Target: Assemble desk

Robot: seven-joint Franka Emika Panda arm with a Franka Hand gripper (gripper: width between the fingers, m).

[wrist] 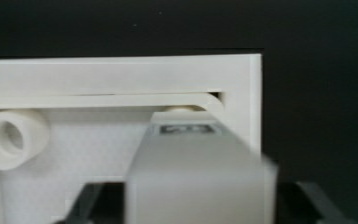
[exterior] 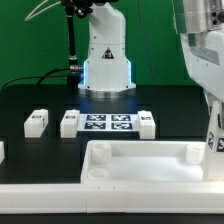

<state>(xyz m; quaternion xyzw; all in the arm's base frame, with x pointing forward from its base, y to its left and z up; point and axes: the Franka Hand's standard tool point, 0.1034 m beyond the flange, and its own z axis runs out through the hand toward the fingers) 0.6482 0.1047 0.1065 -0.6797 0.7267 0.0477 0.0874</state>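
The white desk tabletop lies in the foreground with its raised rim up. In the wrist view its rim and a round corner socket show. My gripper is shut on a white square leg, with a dark finger on each side of it. The leg's tagged far end reaches into the tabletop's corner beside the socket. I cannot tell whether it touches. In the exterior view the gripper hangs over the tabletop's right end, with the tagged leg below it.
The marker board lies on the black table behind the tabletop. Loose white legs lie beside it, two on the exterior view's left and one on the right. The robot base stands at the back.
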